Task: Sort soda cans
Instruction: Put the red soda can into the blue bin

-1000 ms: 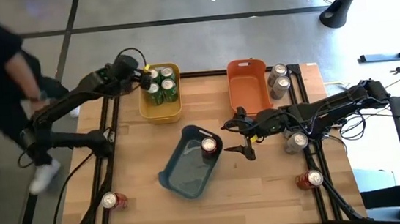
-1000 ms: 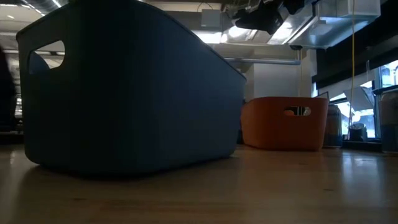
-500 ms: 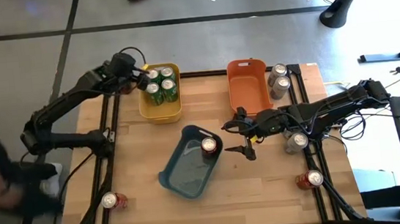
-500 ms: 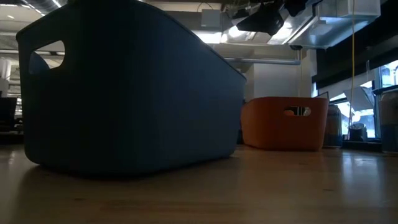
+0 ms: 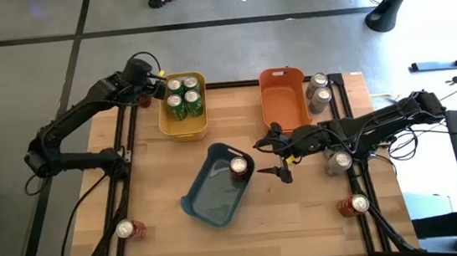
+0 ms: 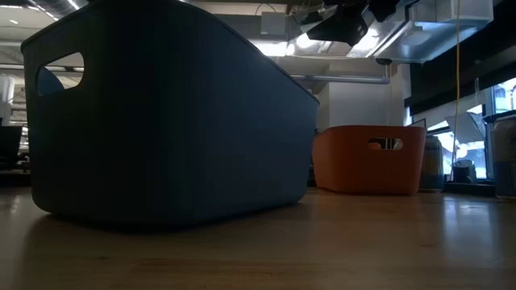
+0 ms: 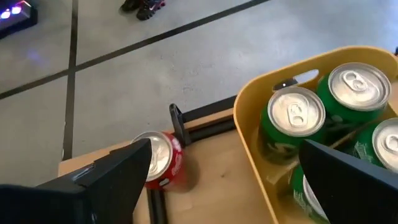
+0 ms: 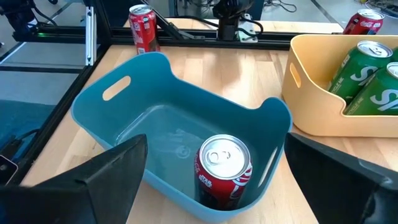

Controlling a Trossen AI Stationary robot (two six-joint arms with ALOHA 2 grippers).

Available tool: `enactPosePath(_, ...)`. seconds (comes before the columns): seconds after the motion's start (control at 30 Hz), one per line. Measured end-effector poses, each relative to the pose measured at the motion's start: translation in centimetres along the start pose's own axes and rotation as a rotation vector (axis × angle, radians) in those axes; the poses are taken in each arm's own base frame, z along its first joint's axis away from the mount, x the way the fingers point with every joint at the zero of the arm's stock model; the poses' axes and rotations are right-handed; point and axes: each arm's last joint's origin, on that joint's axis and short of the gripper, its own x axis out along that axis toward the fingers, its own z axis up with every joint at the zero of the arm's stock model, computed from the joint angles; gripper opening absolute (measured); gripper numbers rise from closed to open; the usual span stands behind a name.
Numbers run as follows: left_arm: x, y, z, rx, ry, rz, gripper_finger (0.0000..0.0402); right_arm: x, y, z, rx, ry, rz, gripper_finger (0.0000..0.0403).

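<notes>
Change since earlier: left gripper (image 5: pixel 157 84) has backed off the yellow bin (image 5: pixel 184 125) toward the table's far-left corner, fingers spreading wider; right gripper (image 5: pixel 270 156) has not shifted.
Left jaws: wide open, empty, beside the yellow bin's outer wall.
Right jaws: wide open, empty, beside the blue bin (image 5: pixel 217 188).
Green cans (image 7: pixel 297 118): four, upright in the yellow bin.
Red can in blue bin (image 8: pixel 224 169): upright at the end nearest the right fingers, apart from them.
Corner red can (image 7: pixel 163 160): close by the left fingers; whether it touches one I cannot tell.
Other cans: red ones (image 5: pixel 127 230) (image 5: pixel 354 206) at the near corners; silver ones (image 5: pixel 319 91) right of the orange bin (image 5: pixel 283 97).
Handling: thin metal, smooth, dents easily, probably light if empty; grip across the round mid-body, gently.
</notes>
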Motion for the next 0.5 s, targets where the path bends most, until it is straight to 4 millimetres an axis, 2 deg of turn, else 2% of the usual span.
enactPosePath(0.3,4.5,0.6,0.0,-0.04,0.148,0.103,0.0393,0.0,0.0,0.0,-0.002,0.0,0.0,0.0378)
enactPosePath(0.5,6.6,0.8,0.8,-0.046,0.216,0.114,0.0387,0.0,0.0,0.0,-0.009,0.0,0.0,0.0378)
